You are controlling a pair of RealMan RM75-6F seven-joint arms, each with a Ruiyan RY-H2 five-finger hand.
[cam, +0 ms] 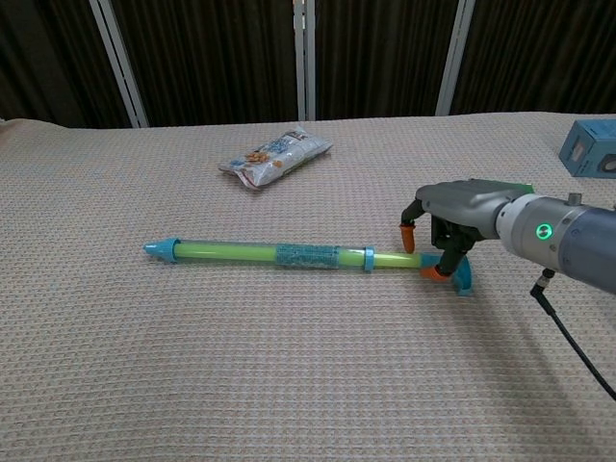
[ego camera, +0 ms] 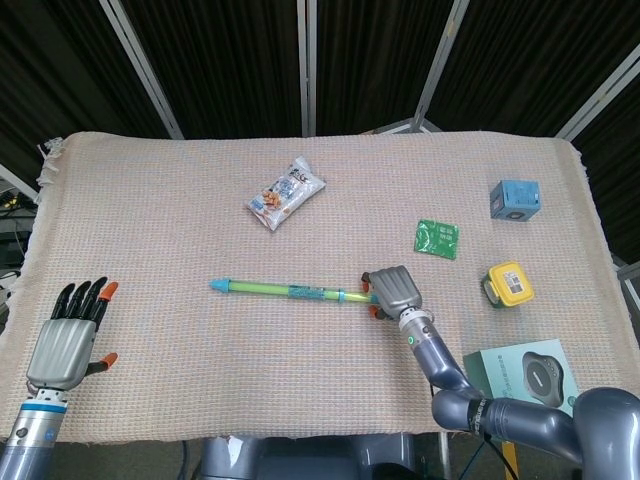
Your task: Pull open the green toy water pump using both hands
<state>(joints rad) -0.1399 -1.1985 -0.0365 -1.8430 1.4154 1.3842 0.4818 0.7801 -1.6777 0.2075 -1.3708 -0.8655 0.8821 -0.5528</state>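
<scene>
The green toy water pump (ego camera: 290, 290) lies across the middle of the cloth-covered table, blue tip to the left, T-handle (cam: 462, 277) to the right. My right hand (ego camera: 394, 290) hovers over the handle end. In the chest view its orange-tipped fingers (cam: 408, 234) arch over the thin rod, one tip on the far side and one on the near side, apart and not clamped on it. My left hand (ego camera: 68, 340) is held above the table's near left corner, fingers stretched out, far from the pump and holding nothing.
A snack packet (ego camera: 286, 193) lies behind the pump. To the right sit a green sachet (ego camera: 437, 239), a blue cube (ego camera: 514, 200), a yellow tape measure (ego camera: 507, 285) and a teal box (ego camera: 535, 375) at the near right edge.
</scene>
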